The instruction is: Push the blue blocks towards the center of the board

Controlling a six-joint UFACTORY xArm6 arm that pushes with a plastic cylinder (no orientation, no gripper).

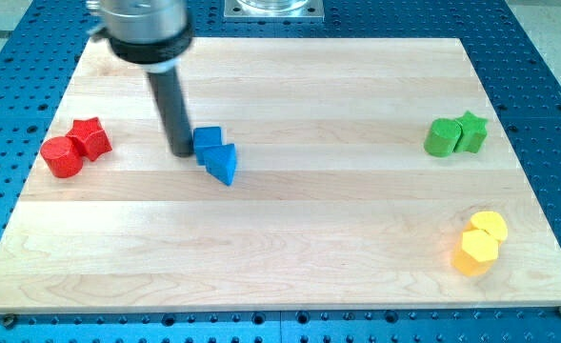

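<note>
My tip (181, 151) stands on the wooden board (290, 248) of the desk, just left of the blue cube (207, 140) and touching or nearly so. The end effector is a bare rod, holding nothing. A blue triangular block (221, 163) touches the cube's lower right. Both lie left of the board's centre. Red blocks (75, 147) lie at far left, green blocks (455, 135) right, yellow blocks (480, 242) lower right.

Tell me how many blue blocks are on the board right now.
2, touching each other left of centre: a blue cube and a blue triangular block just below it. My tip sits right against the cube's left side. None look hidden.
</note>
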